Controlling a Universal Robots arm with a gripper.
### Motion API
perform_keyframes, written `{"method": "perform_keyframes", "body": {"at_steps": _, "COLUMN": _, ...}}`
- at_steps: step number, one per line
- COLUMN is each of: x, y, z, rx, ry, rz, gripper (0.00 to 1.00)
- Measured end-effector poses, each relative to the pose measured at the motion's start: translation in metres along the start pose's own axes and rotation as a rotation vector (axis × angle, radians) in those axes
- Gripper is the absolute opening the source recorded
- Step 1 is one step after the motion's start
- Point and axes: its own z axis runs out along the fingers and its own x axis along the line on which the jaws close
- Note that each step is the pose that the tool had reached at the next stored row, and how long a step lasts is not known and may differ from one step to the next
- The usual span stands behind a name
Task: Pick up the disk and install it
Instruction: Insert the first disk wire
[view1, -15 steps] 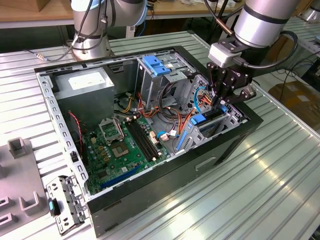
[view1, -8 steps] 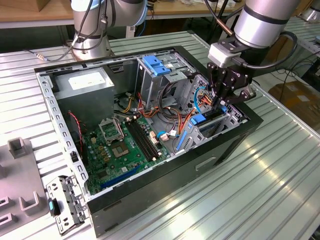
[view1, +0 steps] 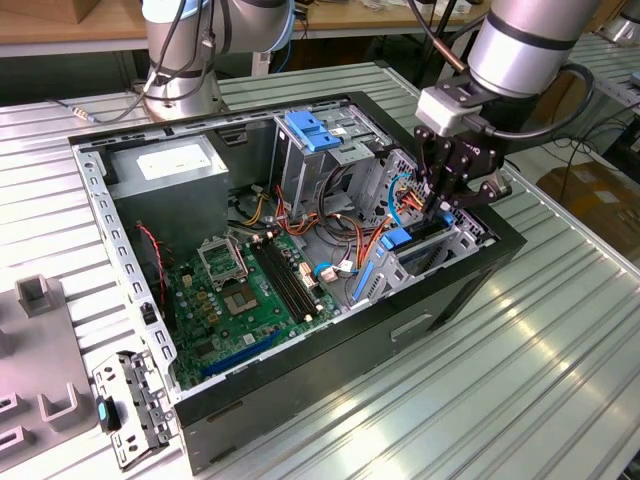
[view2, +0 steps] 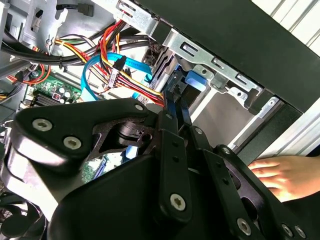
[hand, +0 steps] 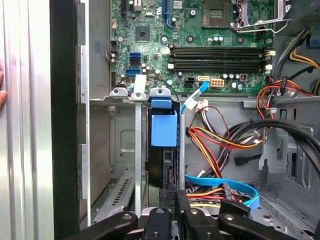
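Ribbed metal worktop (view1: 560, 340), open computer case (view1: 330, 370) on it. Disk (hand: 164, 150) on edge in drive bay (hand: 135, 165), blue rail up, pinched at its end by closed tool (hand: 176, 201). Best pushed straight along bay guides, clear of cables (hand: 220, 140), hand (view2: 280, 176) beside case.

The arm reaches steeply down — its gripper (view1: 437, 203) pointing downward, fingers (hand: 182, 204) drawn close together, tips nearly touching.

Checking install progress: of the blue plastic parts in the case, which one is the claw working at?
The blue-railed disk standing on edge in the drive bay, directly beneath the claw. The bare blue bracket sits atop the metal cage, apart from it.
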Motion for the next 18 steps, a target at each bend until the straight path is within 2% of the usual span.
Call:
{"method": "perform_keyframes", "body": {"at_steps": 8, "x": 0.0, "y": 0.0001, "z": 0.0017, "rx": 0.0, "ry": 0.0002, "rz": 0.001, "gripper": 0.17}}
{"method": "perform_keyframes", "body": {"at_steps": 15, "x": -0.0001, "y": 0.0003, "z": 0.0071, "rx": -0.0016, "ry": 0.0003, "rz": 0.002, "gripper": 0.17}}
{"method": "perform_keyframes", "body": {"at_steps": 18, "x": -0.0002, "y": 0.0003, "z": 0.0075, "rx": -0.0018, "ry": 0.0005, "rz": 0.002, "gripper": 0.17}}
